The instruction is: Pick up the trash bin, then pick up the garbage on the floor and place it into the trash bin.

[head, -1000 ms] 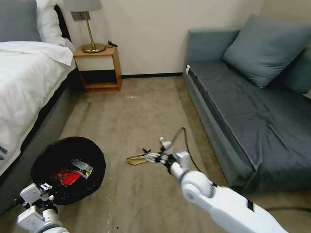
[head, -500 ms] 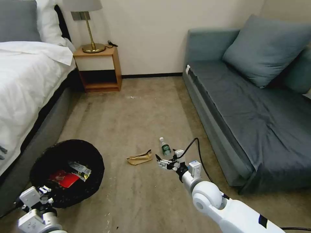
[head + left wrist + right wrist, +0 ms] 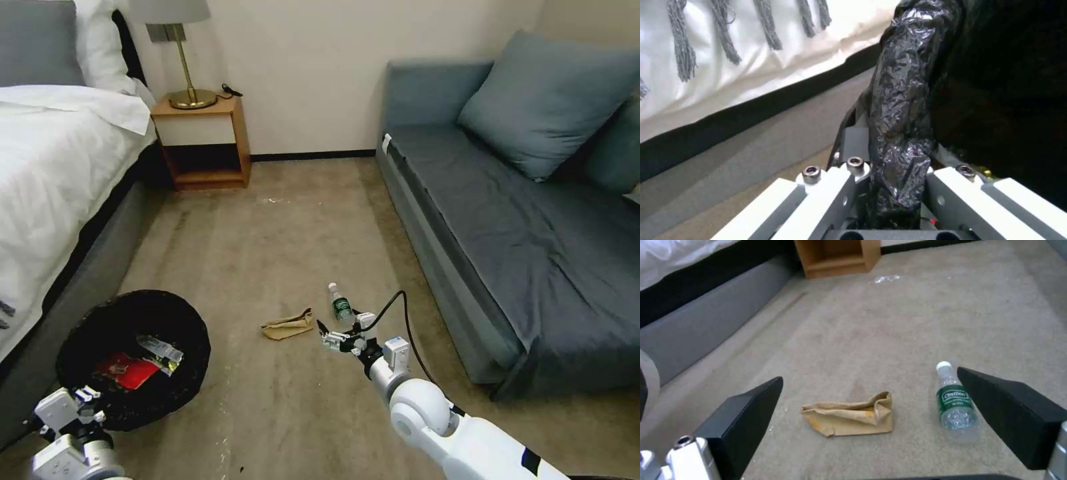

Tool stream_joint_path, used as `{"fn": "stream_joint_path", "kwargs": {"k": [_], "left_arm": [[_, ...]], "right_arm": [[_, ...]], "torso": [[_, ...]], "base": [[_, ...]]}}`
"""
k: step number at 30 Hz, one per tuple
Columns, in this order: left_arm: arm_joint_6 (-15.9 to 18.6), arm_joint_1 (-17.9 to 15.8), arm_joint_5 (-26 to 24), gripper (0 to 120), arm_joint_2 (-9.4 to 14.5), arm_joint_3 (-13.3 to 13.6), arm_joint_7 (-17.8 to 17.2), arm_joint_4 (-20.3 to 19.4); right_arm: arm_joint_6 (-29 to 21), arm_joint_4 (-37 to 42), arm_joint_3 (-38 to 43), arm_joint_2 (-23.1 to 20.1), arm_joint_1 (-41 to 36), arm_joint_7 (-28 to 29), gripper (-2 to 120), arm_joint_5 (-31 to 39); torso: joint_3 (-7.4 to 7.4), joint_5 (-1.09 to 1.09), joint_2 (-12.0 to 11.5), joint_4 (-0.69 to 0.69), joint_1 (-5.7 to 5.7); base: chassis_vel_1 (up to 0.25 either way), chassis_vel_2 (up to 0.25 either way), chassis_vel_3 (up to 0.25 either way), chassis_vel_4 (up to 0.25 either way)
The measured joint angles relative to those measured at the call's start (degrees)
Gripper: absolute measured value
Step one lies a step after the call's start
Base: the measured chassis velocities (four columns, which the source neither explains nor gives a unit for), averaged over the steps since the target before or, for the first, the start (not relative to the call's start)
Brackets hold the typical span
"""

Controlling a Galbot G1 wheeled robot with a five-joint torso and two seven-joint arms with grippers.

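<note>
On the small clear plastic bottle [image 3: 955,408] we saw a green label with white writing too small for us to read. It lay on the beige carpet [image 3: 280,233] just beside the crumpled tan paper scrap [image 3: 852,414], between bed [image 3: 47,173] and blue-grey sofa [image 3: 520,220], with bare carpet beyond them toward the wooden nightstand [image 3: 203,143]. Our right tool [image 3: 331,339] hung above both, jaws wide apart and holding nothing. Our left tool [image 3: 889,203] was clamped on the bag-covered rim of the round black wire-mesh trash bin [image 3: 130,357], close to the bed's edge. Inside lay a red-and-white wrapper [image 3: 127,371] and a shiny gold-toned wrapper [image 3: 160,350].
</note>
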Motion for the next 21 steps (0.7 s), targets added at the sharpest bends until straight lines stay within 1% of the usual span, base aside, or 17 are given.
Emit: {"fn": "stream_joint_path", "kwargs": {"k": [12, 18, 21], "left_arm": [[-0.13, -0.13, -0.42, 3, 0.13, 0.19, -0.15, -0.20], [0.02, -0.43, -0.62, 3, 0.24, 0.15, -0.19, -0.33], [0.04, -0.56, -0.77, 3, 0.34, -0.03, -0.24, 0.21]], "right_arm": [[1.57, -2.13, -0.20, 0.59, 0.00, -1.20, 100, -1.51], [1.70, -2.84, -0.56, 1.06, 0.36, -1.27, 100, -1.61], [1.76, -3.39, -1.05, 1.52, 0.84, -1.27, 100, -1.70]], "torso": [[0.00, 0.00, 0.00, 0.00, 0.00], [0.00, 0.00, 0.00, 0.00, 0.00], [0.00, 0.00, 0.00, -0.01, 0.00]], "base": [[0.000, 0.000, 0.000, 0.000], [-0.063, 0.059, 0.067, -0.066], [-0.096, 0.101, 0.089, -0.076]]}}
